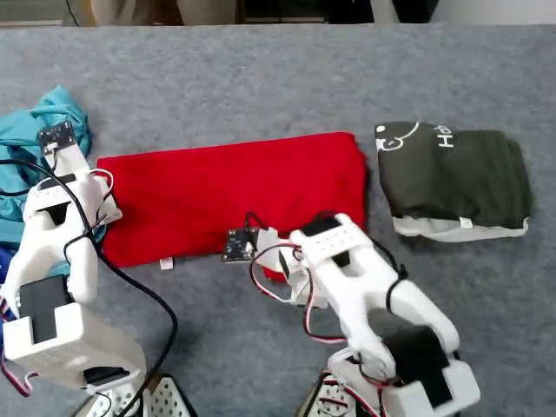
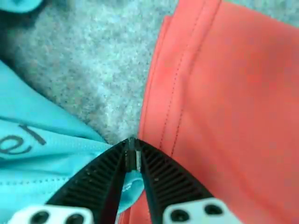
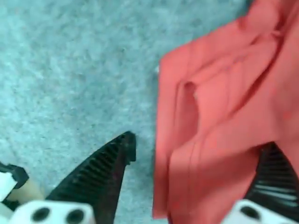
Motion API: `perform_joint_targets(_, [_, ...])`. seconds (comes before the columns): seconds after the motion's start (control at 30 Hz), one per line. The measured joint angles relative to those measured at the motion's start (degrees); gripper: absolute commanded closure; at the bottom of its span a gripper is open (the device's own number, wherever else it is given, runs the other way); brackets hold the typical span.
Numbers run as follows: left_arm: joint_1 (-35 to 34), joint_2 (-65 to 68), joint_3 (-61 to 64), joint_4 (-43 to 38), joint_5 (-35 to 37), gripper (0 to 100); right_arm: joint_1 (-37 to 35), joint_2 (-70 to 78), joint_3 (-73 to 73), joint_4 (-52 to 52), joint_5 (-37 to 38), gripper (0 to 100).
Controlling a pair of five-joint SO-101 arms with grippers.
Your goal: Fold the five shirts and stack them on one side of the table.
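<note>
Grey, felt-like covering spreads across the table [image 1: 261,78], matte and slightly fuzzy. At its left edge a teal shirt [image 1: 26,165] lies crumpled in soft, loose folds, not yet folded. Just beside it, the left gripper [image 2: 132,151] sits where teal cloth meets red, its ribbed black fingers closed tip to tip; whether they pinch any fabric I cannot tell. In the middle the red shirt [image 1: 234,195], a smooth knit with stitched hems, lies flat as a long rectangle, which I judge to be partly folded. At its near edge the right gripper [image 3: 200,144] has its fingers spread wide, with the shirt's rumpled corner between them. On the right, a dark shirt [image 1: 456,178] with white print rests as a neat, thick block on a pale folded one [image 1: 452,228]. That stack looks done; the red and teal remain.
</note>
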State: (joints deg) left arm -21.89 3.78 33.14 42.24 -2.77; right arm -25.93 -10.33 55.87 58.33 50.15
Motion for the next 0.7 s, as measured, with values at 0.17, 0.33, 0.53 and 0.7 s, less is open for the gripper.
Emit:
perform_joint_targets(0.17, [0.0, 0.0, 0.0, 0.0, 0.0, 98, 0.0, 2.2, -1.7, 0.1, 0.0, 74.6])
perform_joint_targets(0.33, [0.0, 0.0, 0.0, 0.0, 0.0, 98, 1.5, 2.2, -4.0, -1.3, 0.0, 86.6])
perform_joint_targets(0.53, [0.0, 0.0, 0.0, 0.0, 0.0, 98, 6.2, 3.6, -7.8, -1.9, 0.0, 87.5])
perform_joint_targets(0.7, [0.0, 0.0, 0.0, 0.0, 0.0, 98, 6.3, 3.9, -10.5, -1.5, 0.0, 90.8])
